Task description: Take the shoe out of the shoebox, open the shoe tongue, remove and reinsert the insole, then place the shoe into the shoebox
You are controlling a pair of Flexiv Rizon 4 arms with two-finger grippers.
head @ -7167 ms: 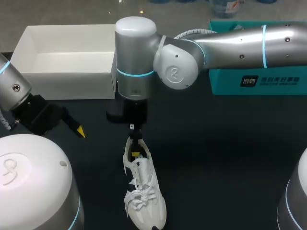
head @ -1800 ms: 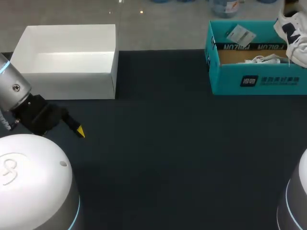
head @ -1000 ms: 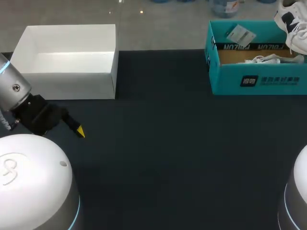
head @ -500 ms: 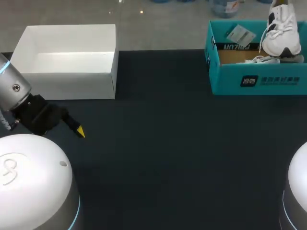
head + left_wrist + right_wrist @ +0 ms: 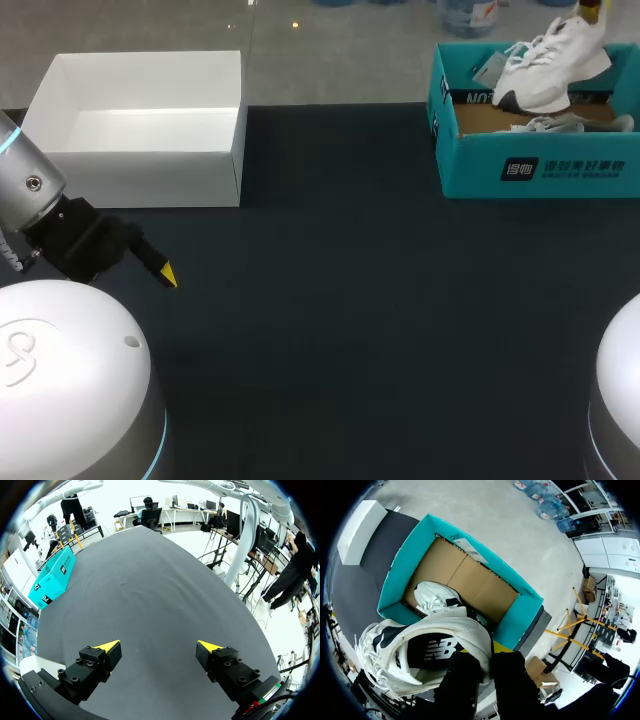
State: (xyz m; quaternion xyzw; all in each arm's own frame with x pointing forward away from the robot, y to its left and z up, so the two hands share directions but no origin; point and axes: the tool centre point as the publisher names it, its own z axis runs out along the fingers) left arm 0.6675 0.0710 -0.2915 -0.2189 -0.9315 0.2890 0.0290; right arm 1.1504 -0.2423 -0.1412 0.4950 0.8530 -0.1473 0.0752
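Gripping shoe (image 5: 427,650): right pincer (image 5: 490,656), tips mostly hidden | left pincer (image 5: 157,645) spread apart

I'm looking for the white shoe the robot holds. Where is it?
In the head view, the white shoe hangs at the far right, in the right gripper, just over the teal shoebox, above a second shoe inside.

- Our yellow-tipped left gripper (image 5: 159,645) hangs spread wide over the dark grey table (image 5: 150,585).
- Far ahead of it sits the teal cardboard shoebox (image 5: 51,577).
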